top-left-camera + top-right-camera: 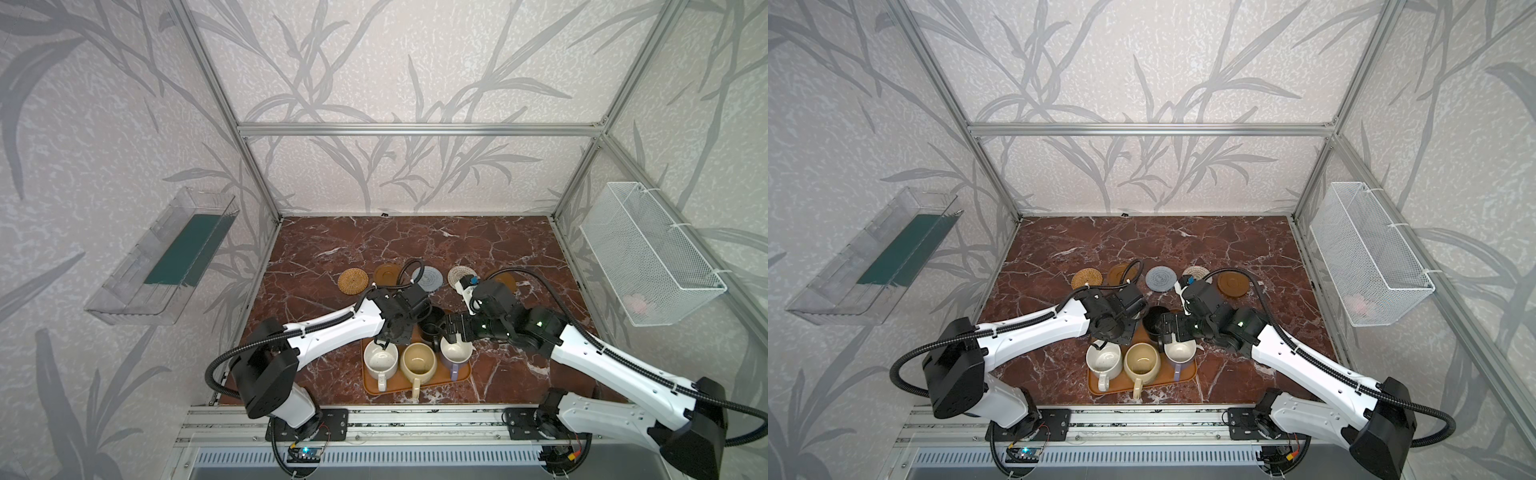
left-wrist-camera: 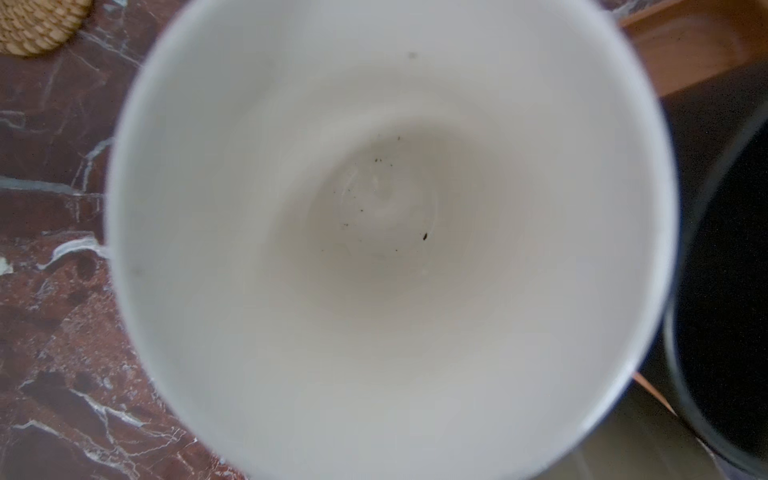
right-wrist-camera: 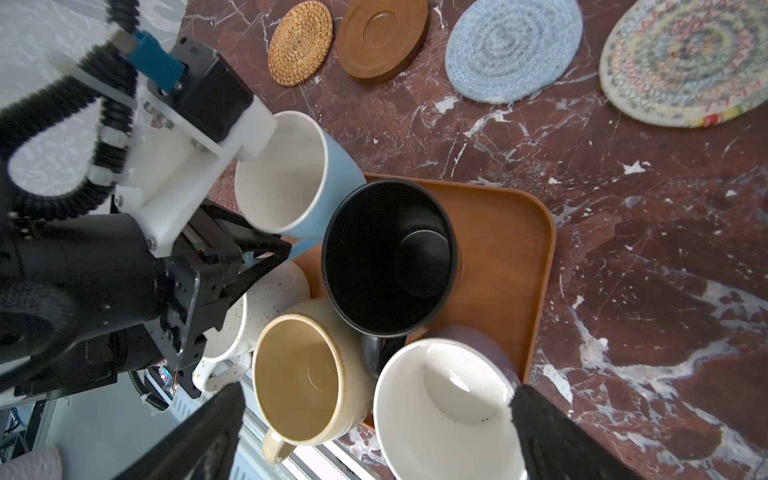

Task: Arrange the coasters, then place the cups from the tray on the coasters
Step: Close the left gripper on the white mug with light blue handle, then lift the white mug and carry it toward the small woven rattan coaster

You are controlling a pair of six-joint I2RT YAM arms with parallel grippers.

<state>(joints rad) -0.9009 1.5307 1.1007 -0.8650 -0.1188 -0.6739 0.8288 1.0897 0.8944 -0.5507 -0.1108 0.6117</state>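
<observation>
Marble tabletop (image 1: pixel 415 245) carries five coasters (image 3: pixel 300 43) in a row beyond the tray (image 3: pixel 503 232). Left gripper (image 3: pixel 253 253) is clamped on the blue mug's (image 3: pixel 291 178) handle at the tray's edge. Right gripper (image 3: pixel 374 432) hangs with jaws wide apart over the lavender mug (image 3: pixel 444 407). Black mug (image 3: pixel 386 257), cream mug (image 3: pixel 303 378) and speckled mug (image 1: pixel 380 360) stand on the tray.

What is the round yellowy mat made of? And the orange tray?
The round yellowy mat looks like woven rattan or straw: tight coils, matte. The orange tray seems to be wood, perhaps bamboo, with faint grain and a smooth satin finish.
</observation>
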